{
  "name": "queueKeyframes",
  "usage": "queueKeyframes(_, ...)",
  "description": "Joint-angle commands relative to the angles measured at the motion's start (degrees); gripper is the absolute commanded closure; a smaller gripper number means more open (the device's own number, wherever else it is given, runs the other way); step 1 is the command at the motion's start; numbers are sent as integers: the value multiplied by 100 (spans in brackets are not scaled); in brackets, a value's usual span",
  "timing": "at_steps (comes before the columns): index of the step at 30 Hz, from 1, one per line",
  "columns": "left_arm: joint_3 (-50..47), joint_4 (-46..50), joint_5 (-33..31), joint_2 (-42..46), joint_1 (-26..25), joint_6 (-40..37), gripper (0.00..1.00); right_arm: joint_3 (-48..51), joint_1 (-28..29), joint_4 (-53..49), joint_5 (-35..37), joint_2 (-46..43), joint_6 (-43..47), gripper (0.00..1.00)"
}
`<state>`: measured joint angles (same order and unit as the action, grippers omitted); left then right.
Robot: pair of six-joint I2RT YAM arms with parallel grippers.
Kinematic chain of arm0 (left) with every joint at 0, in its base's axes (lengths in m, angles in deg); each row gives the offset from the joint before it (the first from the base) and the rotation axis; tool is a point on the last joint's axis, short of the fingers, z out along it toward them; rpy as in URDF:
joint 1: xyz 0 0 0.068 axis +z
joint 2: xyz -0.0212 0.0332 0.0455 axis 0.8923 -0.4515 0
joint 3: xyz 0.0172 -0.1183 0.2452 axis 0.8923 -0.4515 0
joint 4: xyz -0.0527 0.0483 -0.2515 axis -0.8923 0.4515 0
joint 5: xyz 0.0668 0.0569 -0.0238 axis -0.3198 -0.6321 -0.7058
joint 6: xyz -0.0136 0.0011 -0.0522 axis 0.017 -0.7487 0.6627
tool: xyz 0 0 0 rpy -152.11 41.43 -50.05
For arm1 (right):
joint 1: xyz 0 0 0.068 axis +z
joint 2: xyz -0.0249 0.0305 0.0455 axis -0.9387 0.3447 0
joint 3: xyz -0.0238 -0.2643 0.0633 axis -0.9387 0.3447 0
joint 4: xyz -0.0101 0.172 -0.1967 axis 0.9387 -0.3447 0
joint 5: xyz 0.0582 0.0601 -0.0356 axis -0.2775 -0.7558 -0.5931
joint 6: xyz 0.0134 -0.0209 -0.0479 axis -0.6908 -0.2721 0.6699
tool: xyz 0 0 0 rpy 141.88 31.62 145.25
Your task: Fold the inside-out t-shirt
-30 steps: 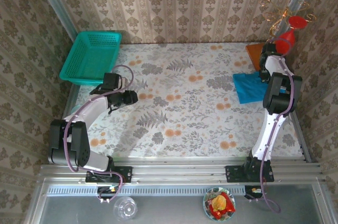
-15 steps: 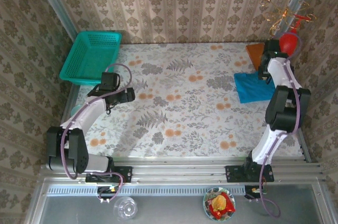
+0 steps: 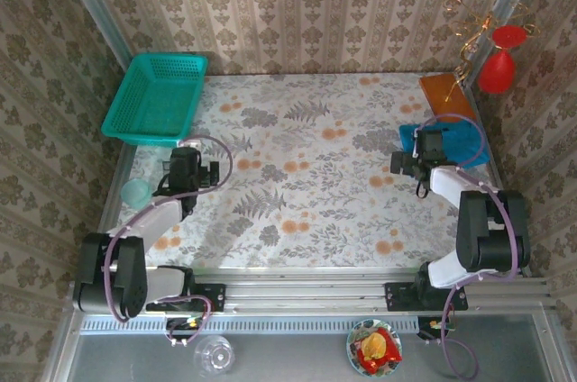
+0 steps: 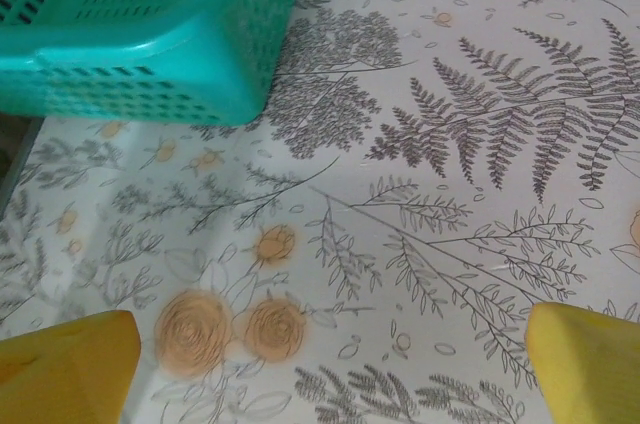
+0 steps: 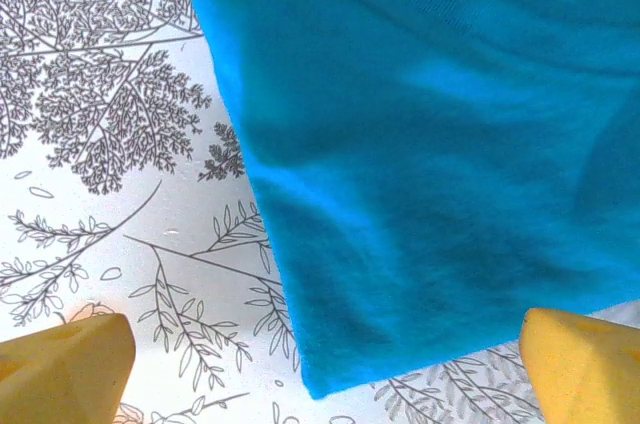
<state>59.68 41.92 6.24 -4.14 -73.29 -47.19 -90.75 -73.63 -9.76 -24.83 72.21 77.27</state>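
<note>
From above, the t-shirt (image 3: 460,150) lies as a compact rectangle, probably already folded, at the worktop's (image 3: 306,184) right edge; left gripper (image 4: 325,359): jaws apart over bare worktop beside the mesh basket (image 4: 150,54); right gripper (image 5: 325,359): jaws apart, empty, over the shirt's corner.

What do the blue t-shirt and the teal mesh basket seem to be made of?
Blue t-shirt: probably soft matte knit cloth; gentle wrinkles, fuzzy edge. Teal mesh basket: probably rigid, slightly glossy plastic; moulded perforated walls, smooth rounded rim.
</note>
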Motion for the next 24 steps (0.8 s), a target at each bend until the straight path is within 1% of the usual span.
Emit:
queueKeyframes(1, -268, -2051, 555, -376, 177, -669, 0, 397, 44, 2036, -220, -127, -54, 0)
queueKeyframes(2, -342, -2459, 732, -556, 269, -704, 0, 389, 32, 2027, -209, -118, -90, 0)
queueKeyframes(4, -359, -2797, 923, -847, 382, -786, 0, 418, 50, 2076, -241, -128, -96, 0)
queueKeyframes(6, -512, -3412, 1094, -1130, 535, -787, 0, 738, 91, 2735, -523, -236, -145, 0)
queueKeyframes(7, -597, -3654, 1286, -1264, 669, -667, 0, 1012, 161, 3331, -662, -242, -33, 0)
queueKeyframes(9, -786, -4313, 1561, -1582, 899, -506, 0, 1148, 346, 3657, -377, -119, 82, 0)
queueKeyframes(10, -862, -4629, 1779, -1728, 1008, -438, 0, 1199, 378, 3818, -427, -40, 143, 0)
queueKeyframes(12, -898, -4495, 2092, -1650, 1163, -308, 0, 1225, 392, 3825, -447, -51, 170, 0)
queueKeyframes(13, -876, -4587, 2195, -1704, 1192, -332, 0, 1298, 393, 3985, -529, -23, 198, 0)
queueKeyframes(14, -836, -4447, 2248, -1676, 1182, -373, 0, 1403, 396, 4210, -637, 29, 253, 0)
queueKeyframes(16, -689, -4207, 2125, -1697, 1121, -416, 0, 1601, 397, 4781, -713, 206, 277, 0)
queueKeyframes(17, -596, -3982, 1939, -1674, 1068, -429, 0, 1571, 397, 4587, -703, 143, 277, 0)
queueKeyframes(18, -602, -4022, 1758, -1688, 1024, -413, 0, 1579, 397, 4666, -708, 181, 280, 0)
queueKeyframes(24, -678, -4145, 1431, -1662, 846, -523, 0, 1621, 414, 4732, -667, 163, 293, 0)
